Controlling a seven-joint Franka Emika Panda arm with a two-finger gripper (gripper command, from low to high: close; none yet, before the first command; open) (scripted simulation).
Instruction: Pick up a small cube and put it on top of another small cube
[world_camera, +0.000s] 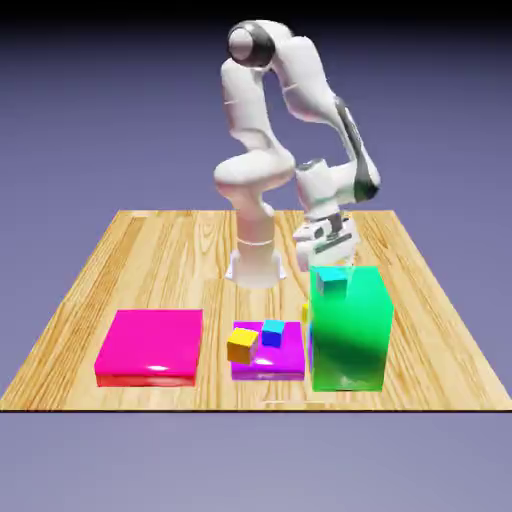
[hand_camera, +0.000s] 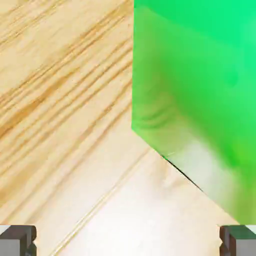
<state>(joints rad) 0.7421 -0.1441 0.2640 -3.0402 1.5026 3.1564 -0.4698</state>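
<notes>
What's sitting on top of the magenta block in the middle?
On the magenta block sit an orange-yellow cube and a blue cube. The tall green block covers its right edge, where only a yellow sliver shows.

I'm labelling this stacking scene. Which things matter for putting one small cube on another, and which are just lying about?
For the job:
yellow cube, mostly hidden beside the green block
orange-yellow cube
gripper, open

Lying about:
blue cube
teal cube
green block
magenta slab
pink slab
</notes>
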